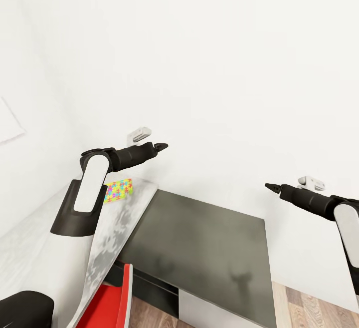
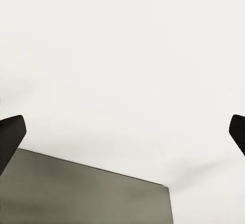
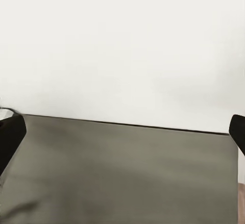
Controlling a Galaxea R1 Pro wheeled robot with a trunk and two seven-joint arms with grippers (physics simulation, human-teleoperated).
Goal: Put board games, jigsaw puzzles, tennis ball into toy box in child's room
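Observation:
One jigsaw puzzle [image 1: 118, 189], a thin board of yellow, pink, blue and green pieces, lies on the pale grey table [image 1: 117, 228] at the left, partly behind my left forearm. My left gripper [image 1: 160, 146] hovers above and beyond it, pointing at the white wall. Its fingers stand wide apart in the left wrist view, so the left gripper [image 2: 125, 132] is open and empty. At the right, my right gripper [image 1: 270, 186] hangs over the dark cabinet. The right gripper [image 3: 125, 132] is open with nothing between its fingers. The toy box, board games, tennis ball and bed are out of view.
A lower dark grey cabinet [image 1: 204, 238] stands against the white wall, butting the table's end. A red object [image 1: 107, 303] sits at the bottom, beside the table's edge. Wood-plank floor [image 1: 309, 308] shows at the bottom right.

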